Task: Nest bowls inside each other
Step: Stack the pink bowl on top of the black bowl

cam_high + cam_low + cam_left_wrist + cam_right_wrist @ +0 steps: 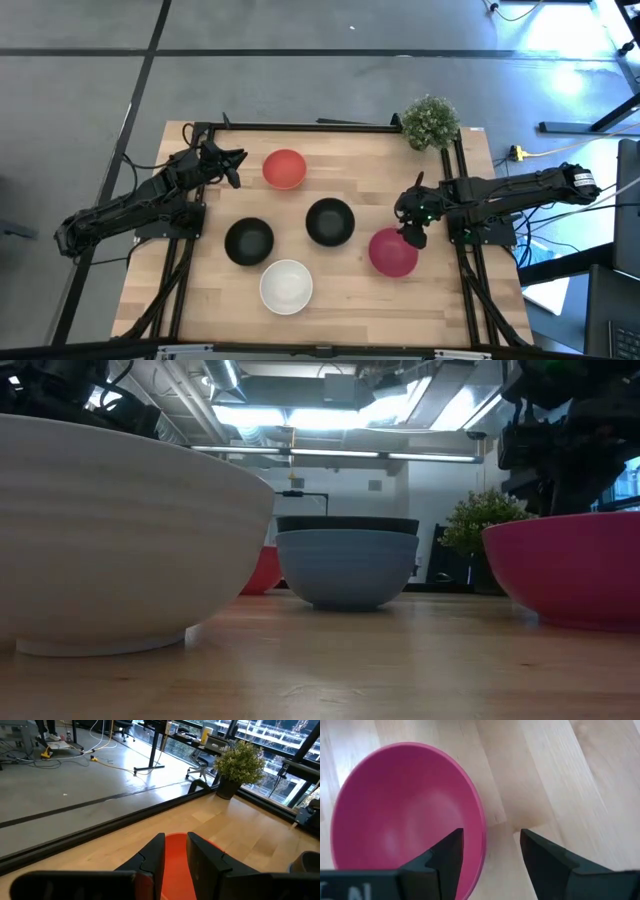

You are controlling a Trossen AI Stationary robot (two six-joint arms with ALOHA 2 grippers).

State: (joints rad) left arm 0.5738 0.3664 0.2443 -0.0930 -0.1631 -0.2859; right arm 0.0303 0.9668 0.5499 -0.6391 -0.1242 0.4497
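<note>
A round magenta-pink plastic bowl (405, 815) sits on the wooden table (350, 290), its rim between the spread fingers of the right gripper (487, 851), not yet clamped. Beyond that gripper, a black bowl (329, 221) already rests inside a blue bowl (346, 565): the only nesting done. A second black bowl (249, 240) and a white bowl (286, 285) stand apart. The left gripper (174, 851), fingers slightly parted, hovers at the red bowl (284, 168). Four bowls remain loose. A small potted plant (431, 122) stands at the table's corner.
</note>
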